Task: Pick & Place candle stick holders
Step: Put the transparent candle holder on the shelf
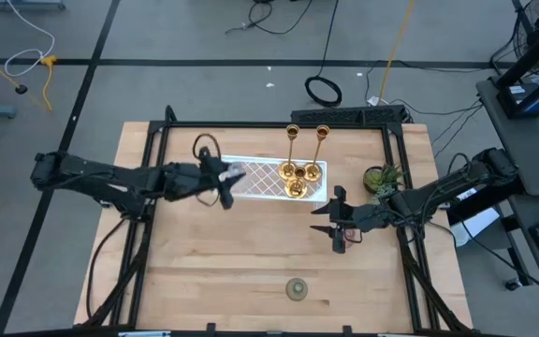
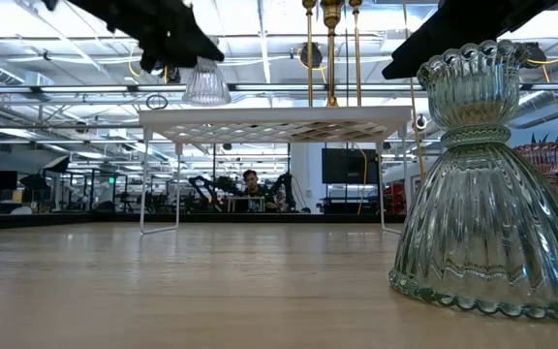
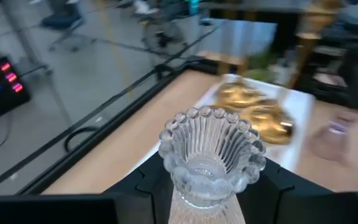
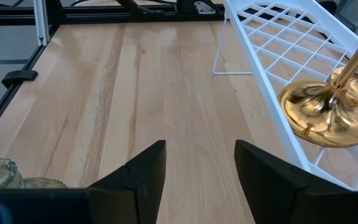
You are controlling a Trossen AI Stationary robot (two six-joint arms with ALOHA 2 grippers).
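My left gripper (image 1: 225, 180) is shut on a clear ribbed glass holder (image 3: 210, 155) and hangs above the left end of the white lattice tray (image 1: 260, 183). The same holder also shows in the low view (image 2: 206, 85). Three gold holders (image 1: 298, 178) stand on the tray's right end, two of them tall-stemmed. My right gripper (image 4: 201, 168) is open and empty over bare table, just right of the tray. A pink glass holder (image 1: 340, 245) stands by it. A green-tinted glass holder (image 1: 296, 288) stands on its base near the table's near edge. My left gripper pinches the clear glass holder between its two fingers at the narrow waist just below the beaded cup (image 3: 194, 199). The holder is lifted clear, above the tray's left end.
The tray is a raised rack on thin wire legs (image 2: 177, 174). A small potted plant (image 1: 382, 178) stands at the table's right edge behind my right arm. Bare wood (image 1: 213, 253) lies between the tray and the near edge. A person sits in the room beyond the table (image 2: 251, 184).
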